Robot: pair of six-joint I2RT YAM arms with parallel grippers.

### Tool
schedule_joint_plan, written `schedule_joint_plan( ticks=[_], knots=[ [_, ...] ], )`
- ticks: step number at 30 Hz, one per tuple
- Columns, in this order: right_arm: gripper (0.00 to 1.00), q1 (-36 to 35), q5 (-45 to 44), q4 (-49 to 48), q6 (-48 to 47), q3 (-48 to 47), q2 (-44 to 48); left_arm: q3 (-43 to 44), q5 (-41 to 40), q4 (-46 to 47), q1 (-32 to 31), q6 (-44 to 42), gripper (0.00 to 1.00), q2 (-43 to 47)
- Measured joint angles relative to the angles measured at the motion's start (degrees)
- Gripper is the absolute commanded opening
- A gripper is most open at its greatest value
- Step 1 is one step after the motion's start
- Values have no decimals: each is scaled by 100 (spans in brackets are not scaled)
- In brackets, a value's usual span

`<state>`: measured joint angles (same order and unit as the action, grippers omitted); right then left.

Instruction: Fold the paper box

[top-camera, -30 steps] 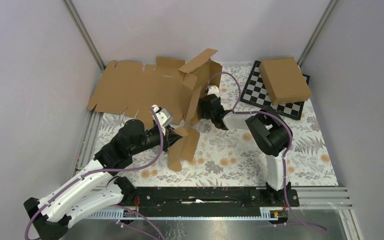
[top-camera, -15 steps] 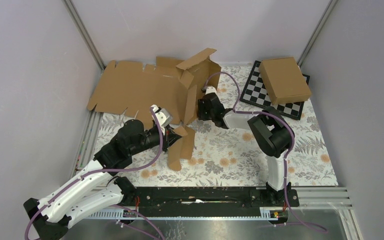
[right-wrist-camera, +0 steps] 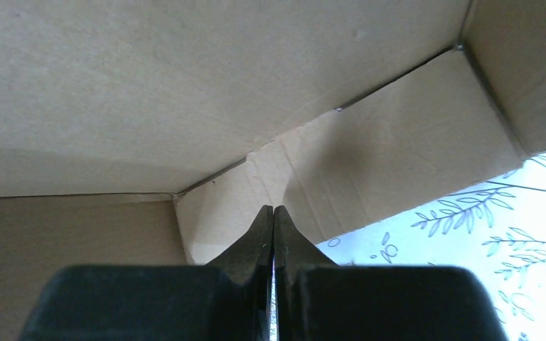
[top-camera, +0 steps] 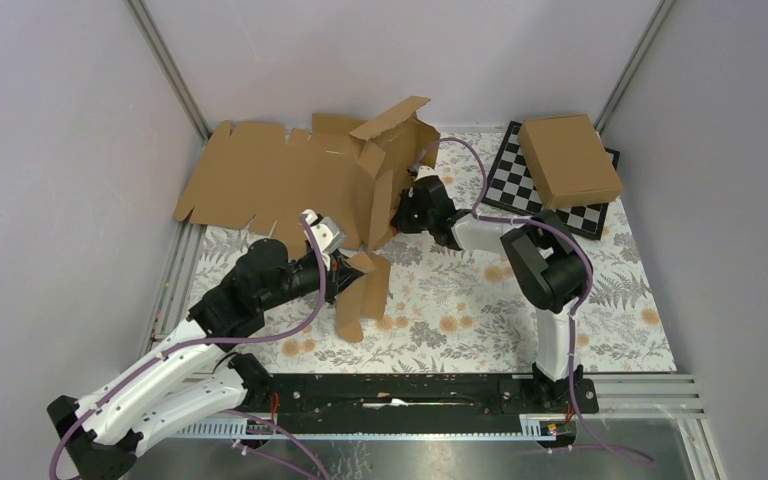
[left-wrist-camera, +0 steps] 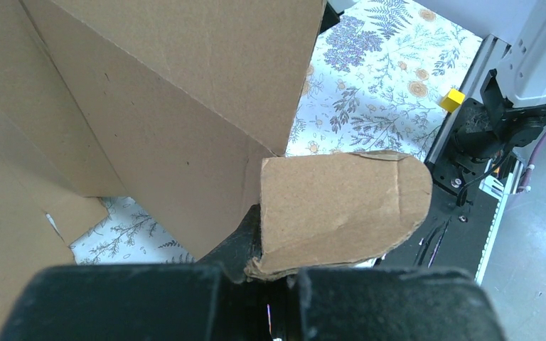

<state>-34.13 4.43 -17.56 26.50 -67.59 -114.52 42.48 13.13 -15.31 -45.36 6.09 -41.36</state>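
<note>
The paper box (top-camera: pixel 385 170) stands half-folded at mid-table, its brown panels raised and one long flap (top-camera: pixel 363 297) reaching toward the near edge. My left gripper (top-camera: pixel 345 268) is shut on a rounded tab (left-wrist-camera: pixel 341 209) of the box; the tab sits pinched at the left gripper's (left-wrist-camera: pixel 277 273) jaws, with the box's big panels (left-wrist-camera: pixel 185 106) rising beyond. My right gripper (top-camera: pixel 398 214) is shut with nothing in it, at the box's right side. In the right wrist view the right gripper (right-wrist-camera: pixel 273 211) points into the box's inner corner (right-wrist-camera: pixel 185 234), tips pressed together.
A wide flat cardboard sheet (top-camera: pixel 255 180) lies at the back left, partly under the box. A chessboard (top-camera: pixel 505 185) at the back right carries another closed brown box (top-camera: pixel 568 160). The floral mat (top-camera: pixel 460 310) covers the table. Grey walls close in on the left, the right and the back.
My right gripper has shut and pushed further in against the box's right side, and the raised panel has swung a little left. The left gripper keeps its grip and place.
</note>
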Motion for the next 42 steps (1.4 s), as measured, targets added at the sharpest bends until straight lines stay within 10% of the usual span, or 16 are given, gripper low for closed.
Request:
schedule_joint_plan(
  ticks=[42],
  knots=[
    [0,125,-575,575,627,-844,-699,-162,151,170,20,140,0,52]
  ],
)
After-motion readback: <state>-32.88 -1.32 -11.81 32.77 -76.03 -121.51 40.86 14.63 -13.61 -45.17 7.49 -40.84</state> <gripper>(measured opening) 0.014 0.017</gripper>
